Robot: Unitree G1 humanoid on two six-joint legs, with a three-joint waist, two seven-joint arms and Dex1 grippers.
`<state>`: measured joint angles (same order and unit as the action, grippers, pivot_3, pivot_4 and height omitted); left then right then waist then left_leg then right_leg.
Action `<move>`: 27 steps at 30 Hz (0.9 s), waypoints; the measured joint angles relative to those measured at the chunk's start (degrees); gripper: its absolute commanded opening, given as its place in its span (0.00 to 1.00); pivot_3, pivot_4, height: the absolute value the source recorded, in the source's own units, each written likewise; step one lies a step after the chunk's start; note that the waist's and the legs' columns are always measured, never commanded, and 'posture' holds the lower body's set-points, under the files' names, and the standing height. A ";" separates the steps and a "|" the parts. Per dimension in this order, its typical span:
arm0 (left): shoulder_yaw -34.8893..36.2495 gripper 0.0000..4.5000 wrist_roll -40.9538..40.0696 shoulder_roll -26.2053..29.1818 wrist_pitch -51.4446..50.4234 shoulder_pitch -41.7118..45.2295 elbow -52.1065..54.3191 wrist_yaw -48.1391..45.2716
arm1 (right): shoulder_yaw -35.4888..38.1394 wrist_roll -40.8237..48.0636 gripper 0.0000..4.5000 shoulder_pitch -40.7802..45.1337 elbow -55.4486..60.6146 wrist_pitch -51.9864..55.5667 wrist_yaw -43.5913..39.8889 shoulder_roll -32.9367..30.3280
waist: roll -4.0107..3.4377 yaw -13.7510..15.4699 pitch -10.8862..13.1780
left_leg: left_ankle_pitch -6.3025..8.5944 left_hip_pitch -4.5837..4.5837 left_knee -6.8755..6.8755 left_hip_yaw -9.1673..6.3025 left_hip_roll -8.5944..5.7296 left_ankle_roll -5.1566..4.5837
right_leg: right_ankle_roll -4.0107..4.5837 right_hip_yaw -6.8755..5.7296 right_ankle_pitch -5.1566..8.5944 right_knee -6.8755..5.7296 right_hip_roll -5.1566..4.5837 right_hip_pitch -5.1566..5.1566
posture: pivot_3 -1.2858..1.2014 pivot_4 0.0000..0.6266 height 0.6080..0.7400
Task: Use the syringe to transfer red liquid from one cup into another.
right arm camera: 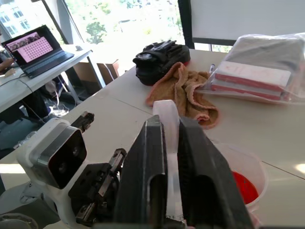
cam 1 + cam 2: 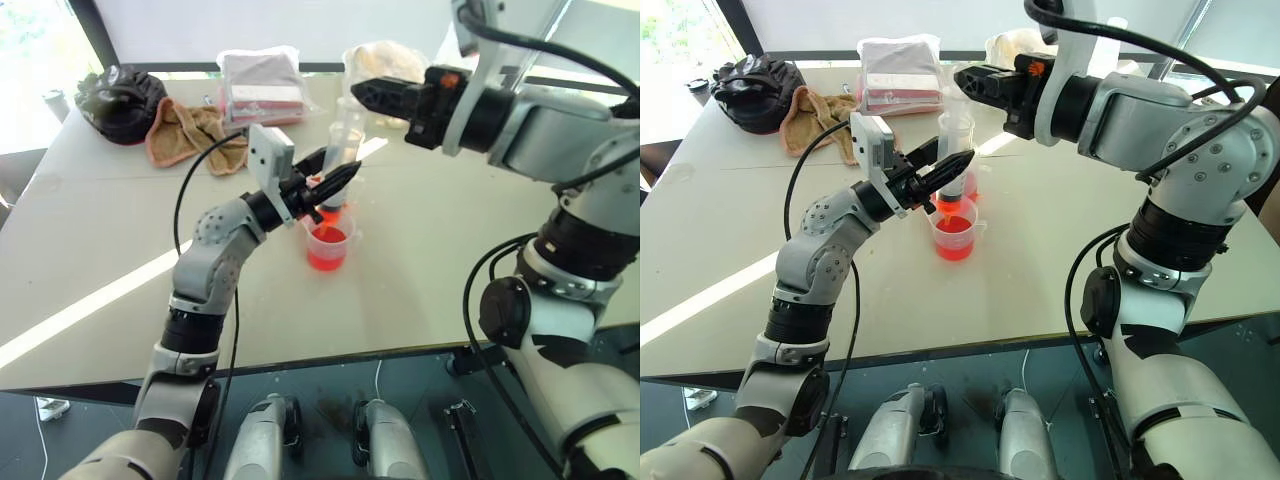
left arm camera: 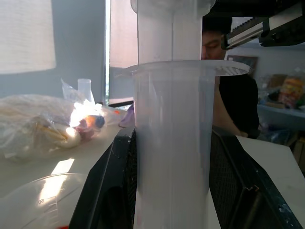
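The syringe [image 2: 345,140] stands upright over two small clear cups near the table's middle. My left gripper [image 2: 338,178] is shut around its clear barrel [image 3: 171,143], one black finger [image 3: 107,191] on each side. At the syringe's top, my right gripper [image 2: 358,92] is shut on the white plunger [image 1: 167,121], held between its fingers. The front cup [image 2: 327,245] holds red liquid [image 2: 954,240]. A second cup [image 2: 968,185] stands right behind it. The syringe's lower end shows below the left gripper, over the front cup.
At the table's far side lie a black bag [image 2: 120,100], a tan cloth [image 2: 190,135], a plastic-wrapped box [image 2: 262,88] and a bag of food [image 2: 385,60]. A person [image 3: 233,100] stands beyond the table. A laptop [image 1: 35,47] sits on another desk.
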<state>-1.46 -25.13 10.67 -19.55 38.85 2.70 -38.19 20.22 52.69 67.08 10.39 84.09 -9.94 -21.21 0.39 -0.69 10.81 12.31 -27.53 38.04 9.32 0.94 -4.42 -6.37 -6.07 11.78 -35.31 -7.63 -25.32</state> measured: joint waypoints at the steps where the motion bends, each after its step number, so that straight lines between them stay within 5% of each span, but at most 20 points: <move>1: 0.01 0.32 0.09 -0.03 0.00 0.00 -0.07 0.05 | -0.22 -0.11 0.01 -0.06 -0.04 -0.23 -0.04 -0.01 | 0.00 -0.01 0.00 | 0.00 0.00 0.00 0.00 0.00 0.00 | 0.00 0.00 0.00 0.00 0.01 0.00 | 0.52 0.24 1.00; 18: 0.14 0.32 0.72 -0.21 -0.15 0.00 -1.15 -0.49 | 3.67 0.55 0.01 0.76 -0.74 5.95 2.84 4.24 | 0.00 0.00 0.00 | 0.01 0.00 -0.01 0.00 0.00 0.01 | 0.01 0.00 0.00 0.00 -0.01 -0.02 | 0.52 0.24 1.00; 27: 0.21 0.32 0.69 -1.44 0.18 0.10 -2.10 -0.61 | 6.35 7.97 0.01 0.18 -3.31 6.42 10.32 4.98 | 0.00 -0.07 0.00 | 0.01 0.00 -0.04 0.00 0.00 0.02 | 0.01 0.00 0.00 0.01 -0.01 -0.03 | 0.52 0.24 1.00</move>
<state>-1.25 -24.45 9.23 -19.37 38.95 0.60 -38.79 26.58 60.66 67.26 7.08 90.50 0.37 -16.24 0.38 -0.76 10.81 12.32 -27.54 38.00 9.33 0.95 -4.40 -6.36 -6.07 11.79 -35.31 -7.64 -25.35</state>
